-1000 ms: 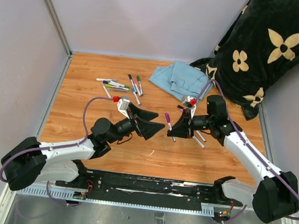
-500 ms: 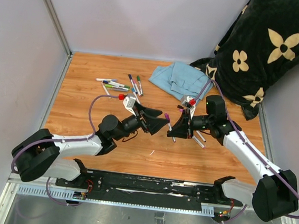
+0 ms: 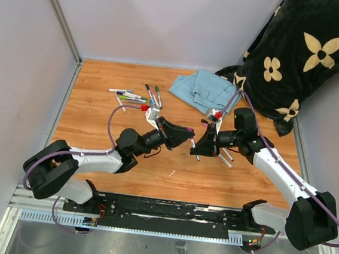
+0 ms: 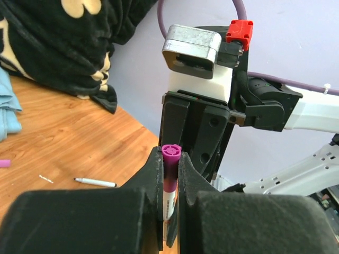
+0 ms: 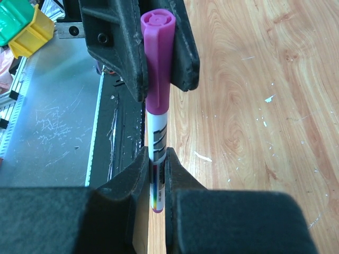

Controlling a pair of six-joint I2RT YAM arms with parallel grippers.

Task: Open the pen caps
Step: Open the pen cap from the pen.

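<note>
- Top view: my left end effector (image 3: 187, 133) and my right end effector (image 3: 199, 145) meet above the middle of the brown wooden counter (image 3: 97, 132). One thin white-barrelled marker (image 3: 194, 149) sits between them, with its small purple plastic cap (image 3: 189, 131) at my left fingertips.
- A cluster of slim markers with coloured caps (image 3: 137, 97) lies towards the far left of the counter, near a crumpled light-blue cloth (image 3: 202, 89). A few loose markers (image 3: 225, 159) lie just beside my right arm. They are too small for me to tell whether they are capped.
- Left wrist view: my left fingers (image 4: 153, 174) are pressed together on the purple plastic cap, whose round top stands just above them. My right end effector stands upright directly behind.
- Right wrist view: my right fingers (image 5: 132, 174) are clamped on the white barrel towards the end away from the cap. The cap sits between my left fingers, and I see no gap between it and the barrel.
- Progress, as I judge it: both grips are set but this cap is not yet off. What it needs is a straight pull apart along the barrel.
- The markers in the cluster show caps on their ends, so most of the task looks left to do.
</note>
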